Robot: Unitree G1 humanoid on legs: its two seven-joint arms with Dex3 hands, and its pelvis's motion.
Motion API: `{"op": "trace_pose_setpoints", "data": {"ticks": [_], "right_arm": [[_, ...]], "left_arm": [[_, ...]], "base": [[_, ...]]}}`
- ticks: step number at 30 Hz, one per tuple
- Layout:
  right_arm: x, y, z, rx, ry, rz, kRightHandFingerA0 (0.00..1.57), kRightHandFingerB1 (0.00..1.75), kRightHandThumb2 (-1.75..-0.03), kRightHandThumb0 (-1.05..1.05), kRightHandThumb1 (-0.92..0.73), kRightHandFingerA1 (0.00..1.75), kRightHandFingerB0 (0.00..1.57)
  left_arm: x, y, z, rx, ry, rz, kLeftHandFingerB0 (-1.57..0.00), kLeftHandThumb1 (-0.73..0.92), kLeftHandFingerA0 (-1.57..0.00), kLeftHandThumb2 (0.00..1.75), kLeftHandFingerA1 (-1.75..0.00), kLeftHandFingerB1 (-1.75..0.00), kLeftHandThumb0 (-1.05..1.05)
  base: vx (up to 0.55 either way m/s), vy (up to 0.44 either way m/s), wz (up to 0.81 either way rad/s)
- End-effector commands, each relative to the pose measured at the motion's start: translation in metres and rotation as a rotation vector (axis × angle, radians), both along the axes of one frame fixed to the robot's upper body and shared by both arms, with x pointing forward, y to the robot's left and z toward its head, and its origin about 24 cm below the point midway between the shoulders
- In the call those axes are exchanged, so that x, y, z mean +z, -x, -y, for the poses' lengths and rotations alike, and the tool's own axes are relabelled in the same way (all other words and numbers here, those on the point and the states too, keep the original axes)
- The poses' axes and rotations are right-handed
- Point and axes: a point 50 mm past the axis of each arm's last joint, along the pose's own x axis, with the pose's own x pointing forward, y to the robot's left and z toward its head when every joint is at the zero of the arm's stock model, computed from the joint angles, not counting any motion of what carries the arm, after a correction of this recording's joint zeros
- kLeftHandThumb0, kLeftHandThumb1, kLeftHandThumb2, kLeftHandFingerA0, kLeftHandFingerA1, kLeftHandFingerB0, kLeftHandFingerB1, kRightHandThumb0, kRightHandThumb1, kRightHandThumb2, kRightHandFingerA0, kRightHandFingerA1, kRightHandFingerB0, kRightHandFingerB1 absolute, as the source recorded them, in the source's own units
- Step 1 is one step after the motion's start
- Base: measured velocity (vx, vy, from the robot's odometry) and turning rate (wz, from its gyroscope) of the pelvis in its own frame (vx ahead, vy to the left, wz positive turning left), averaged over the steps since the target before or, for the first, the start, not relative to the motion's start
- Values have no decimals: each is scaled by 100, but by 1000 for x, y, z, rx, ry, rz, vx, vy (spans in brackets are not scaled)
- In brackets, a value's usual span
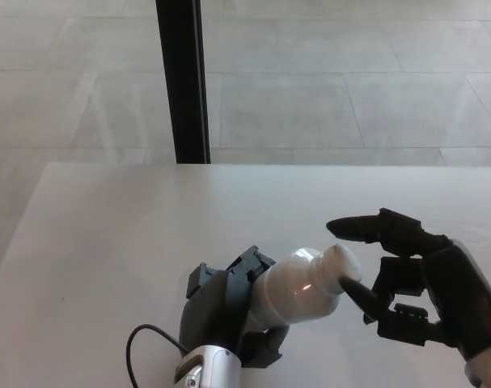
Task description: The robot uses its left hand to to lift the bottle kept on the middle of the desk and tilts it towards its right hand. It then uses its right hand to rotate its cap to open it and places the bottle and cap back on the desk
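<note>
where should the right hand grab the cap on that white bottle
Grip the round white cap around its rim, coming from the robot's right. The left hand holds the white plastic bottle tilted with the cap end facing the right hand, whose spread fingers already bracket it.

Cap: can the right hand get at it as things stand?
Probably yes. The left hand holds the bottle tilted, cap toward the right hand, whose fingers already bracket it; nothing between.

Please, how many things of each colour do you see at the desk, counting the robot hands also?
White: 2, the bottle with its cap, and the desk
Black: 3, the left hand, the right hand, the post
Total: 5
</note>
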Motion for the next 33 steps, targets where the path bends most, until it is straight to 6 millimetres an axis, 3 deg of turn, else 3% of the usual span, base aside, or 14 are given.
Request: {"op": "trace_pose_setpoints", "data": {"ticks": [1,3,11,12,14,21,25,26,27,28,29,31,32,33], "right_arm": [[-3,2,7,-23,38,14,101,54,-69,-22,-68,146,56],[-4,2,7,-22,34,6,102,52,-69,-22,-68,147,56],[-6,5,3,13,65,-20,100,42,-60,-38,-67,139,49],[-6,5,3,16,65,-20,100,42,-60,-39,-67,139,49],[-6,4,2,19,72,-21,99,41,-60,-41,-67,138,47],[-5,4,0,28,77,-22,98,41,-60,-44,-67,136,46],[-5,3,-2,34,80,-20,97,42,-62,-45,-66,140,47],[-4,3,-2,37,71,-20,97,43,-62,-45,-66,142,48],[-4,2,-2,37,69,-20,97,43,-62,-45,-66,142,48],[-4,3,-2,39,67,-19,98,44,-63,-44,-67,142,48],[-4,2,-2,39,64,-20,99,44,-63,-44,-68,143,48],[-3,2,-3,44,52,-16,101,45,-63,-43,-68,142,48],[-3,1,-3,43,52,-17,104,45,-60,-43,-70,140,49],[-3,1,-3,44,44,-15,104,46,-60,-42,-70,141,50]], "left_arm": [[-17,5,-8,18,-47,-75,-63,68,-72,92,-154,-95,4],[-17,5,-7,18,-44,-69,-65,68,-73,92,-172,-125,5],[-18,7,-7,21,-36,-79,-66,68,-71,102,-175,-149,9],[-18,7,-7,19,-42,-73,-67,67,-73,102,-175,-137,9],[-18,7,-7,20,-51,-74,-62,72,-74,92,-133,-89,7],[-19,8,-8,27,-45,-77,-69,69,-73,95,-163,-118,9],[-19,9,-7,25,-41,-79,-63,69,-74,96,-156,-86,7],[-19,9,-7,20,-44,-84,-52,73,-67,92,-105,-72,6],[-19,9,-7,23,-59,-87,-50,72,-68,90,-105,-69,5],[-20,9,-7,26,-55,-92,-53,60,-78,116,-93,-74,4],[-20,9,-7,22,-36,-86,-60,73,-74,89,-149,-117,10],[-21,9,-8,20,-44,-81,-67,67,-67,99,-158,-123,10],[-21,9,-8,22,-55,-81,-65,70,-74,93,-142,-98,10],[-21,9,-8,24,-56,-83,-62,70,-66,95,-169,-129,10]], "base": [[0,0,0],[0,0,0],[0,0,0],[0,0,0],[0,0,0],[0,0,0],[0,0,0],[0,0,0],[0,0,0],[0,0,0],[0,0,0],[0,0,0],[0,0,0],[0,0,0]]}}
